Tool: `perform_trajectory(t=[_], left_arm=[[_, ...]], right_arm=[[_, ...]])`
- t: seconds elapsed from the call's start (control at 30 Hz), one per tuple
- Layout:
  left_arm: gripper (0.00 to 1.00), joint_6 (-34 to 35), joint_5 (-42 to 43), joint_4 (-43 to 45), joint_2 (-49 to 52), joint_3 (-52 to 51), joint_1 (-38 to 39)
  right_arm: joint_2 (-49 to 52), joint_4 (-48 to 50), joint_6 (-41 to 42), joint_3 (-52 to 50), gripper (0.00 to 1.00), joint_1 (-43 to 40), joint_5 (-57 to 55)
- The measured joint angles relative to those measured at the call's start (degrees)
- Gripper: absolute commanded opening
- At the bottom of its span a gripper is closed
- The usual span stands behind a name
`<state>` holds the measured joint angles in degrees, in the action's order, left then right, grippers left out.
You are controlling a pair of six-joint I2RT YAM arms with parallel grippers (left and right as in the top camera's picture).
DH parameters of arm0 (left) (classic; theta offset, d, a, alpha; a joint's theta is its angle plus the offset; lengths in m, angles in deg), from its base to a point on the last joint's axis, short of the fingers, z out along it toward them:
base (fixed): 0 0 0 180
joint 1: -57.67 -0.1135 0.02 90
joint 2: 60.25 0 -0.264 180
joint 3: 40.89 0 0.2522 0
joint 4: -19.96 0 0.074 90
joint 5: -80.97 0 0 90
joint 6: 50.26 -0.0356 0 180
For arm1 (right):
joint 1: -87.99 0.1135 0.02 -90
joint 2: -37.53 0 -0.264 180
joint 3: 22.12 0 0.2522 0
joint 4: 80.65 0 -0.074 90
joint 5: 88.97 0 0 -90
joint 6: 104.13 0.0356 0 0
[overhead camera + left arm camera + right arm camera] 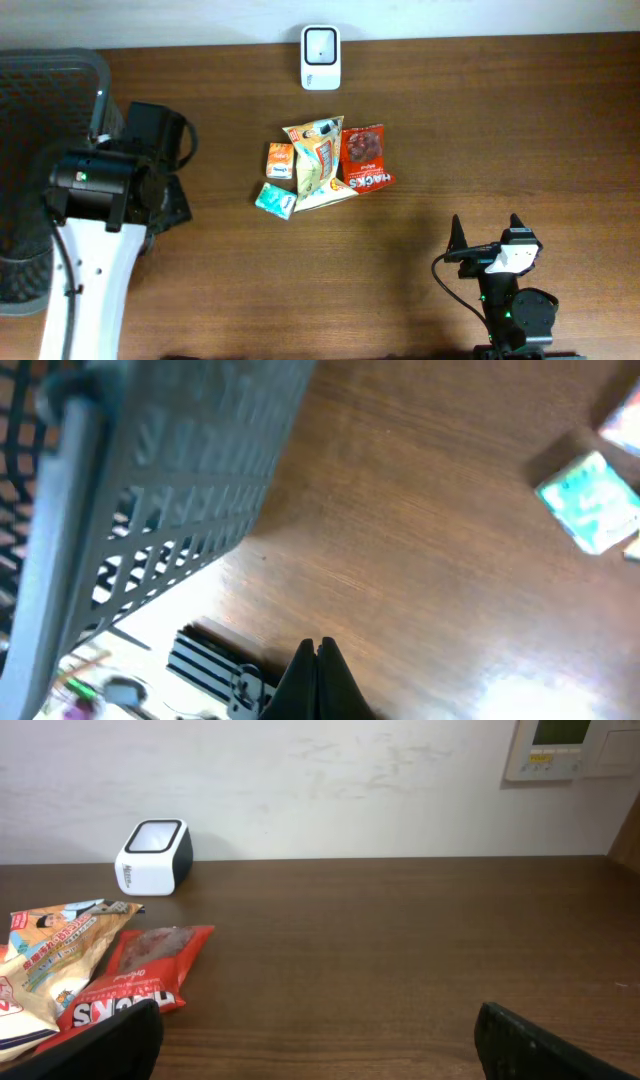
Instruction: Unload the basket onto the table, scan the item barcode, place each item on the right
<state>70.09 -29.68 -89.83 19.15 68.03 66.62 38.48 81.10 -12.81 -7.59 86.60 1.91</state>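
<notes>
Grey mesh basket (50, 60), contents unclear, stands by the left claw (318, 648), pressed together; right claw (315, 1045) spread wide

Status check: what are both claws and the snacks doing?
Left gripper shut, empty, beside basket. Right gripper open, empty. Snack packets untouched mid-table, scanner beyond. Nothing blocking.

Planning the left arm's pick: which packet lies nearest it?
The small teal packet, at the pile's lower-left corner; orange box, yellow bag and red packet lie farther off.
</notes>
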Motion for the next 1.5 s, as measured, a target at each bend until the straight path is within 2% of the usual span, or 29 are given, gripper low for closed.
perform_trajectory(t=[0.23,0.83,0.97,1.07,1.13,1.17,1.2,1.27,1.3,1.37,1.5], left_arm=[[0.02,1.9,2.86,0.9,0.0,-0.2,-16.92],[0.0,2.1,5.44,6.54,-0.02,-4.42,-24.7],[0.05,2.1,5.66,6.51,-0.02,-4.42,-24.79],[0.14,-0.68,9.62,8.28,-0.33,-3.37,-24.87],[0.29,-5.31,16.33,12.5,-2.29,-1.01,-24.9],[0.44,-7.15,19.89,14.32,-4.07,-0.13,-24.9],[0.52,-8.59,22.45,15.34,-5.35,0.37,-24.9],[0.82,-13.64,33.66,19.17,-8.74,1.01,-25.0],[0.92,-16.11,38.58,19.76,-9.53,1.18,-24.9],[0.99,-20.48,45.09,20.09,-9.68,1.18,-22.95],[0.99,-28.09,48.89,20.28,-6.32,1.18,-9.99]], right_arm=[[0.0,0.02,-0.02,0.0,0.98,0.0,0.0],[0.0,0.0,-0.02,0.0,0.98,0.0,0.0],[0.0,0.0,0.0,0.0,0.98,0.0,0.0],[0.0,0.0,-0.02,0.0,0.98,0.0,-0.02],[0.0,0.02,0.0,0.0,0.98,0.0,0.0],[0.0,0.0,0.0,0.0,0.98,0.0,0.0],[0.0,0.0,-0.02,0.0,0.98,0.0,0.0],[0.0,0.0,0.0,0.0,0.99,0.0,0.0],[0.0,0.0,-0.02,0.0,0.98,0.0,0.0],[0.0,0.02,-0.02,0.0,0.98,0.0,-0.02],[0.0,0.0,0.0,0.0,0.98,0.0,0.0]])
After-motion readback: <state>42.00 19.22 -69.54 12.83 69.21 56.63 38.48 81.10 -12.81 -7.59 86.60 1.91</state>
